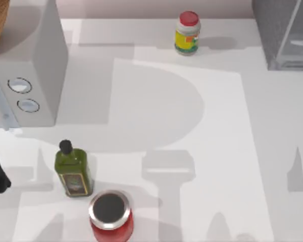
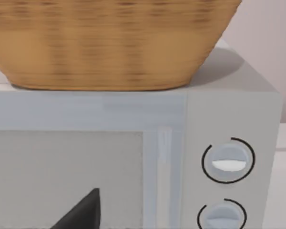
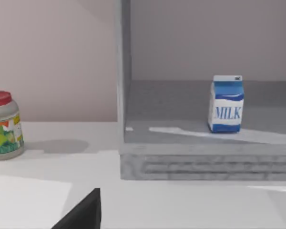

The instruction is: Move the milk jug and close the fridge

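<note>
We are looking into the open fridge, grey, sitting on the white table. The milk jug is standing upright on the fridge floor, "MILK" facing us, toward the back wall and well apart from the fridge's side wall. A pale streak is lying across the floor just in front of the jug. Outside, beside that wall, a red-capped jar is standing on the table, casting a shadow toward the fridge. One dark finger of our right gripper is poking in at the frame edge.
</note>
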